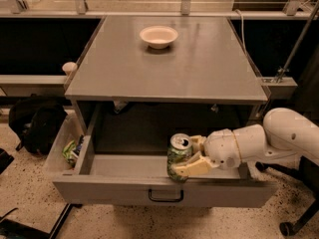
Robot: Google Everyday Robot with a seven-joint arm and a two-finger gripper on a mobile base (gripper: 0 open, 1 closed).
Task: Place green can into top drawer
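The green can (178,156) is held upright above the open top drawer (164,189), near its front panel and a little right of centre. Its silver top with pull tab faces up. My gripper (192,157) reaches in from the right on a white arm (269,141) and is shut on the can, one pale finger in front of it and one behind. The drawer is pulled well out from under the grey table (164,63). Its black centre handle (165,196) shows on the front panel.
A pale round bowl (158,36) sits at the back of the tabletop. A translucent plastic bin (65,151) with green scraps hangs left of the drawer. A black bag (32,123) lies on the floor at left. A chair base (294,218) stands at right.
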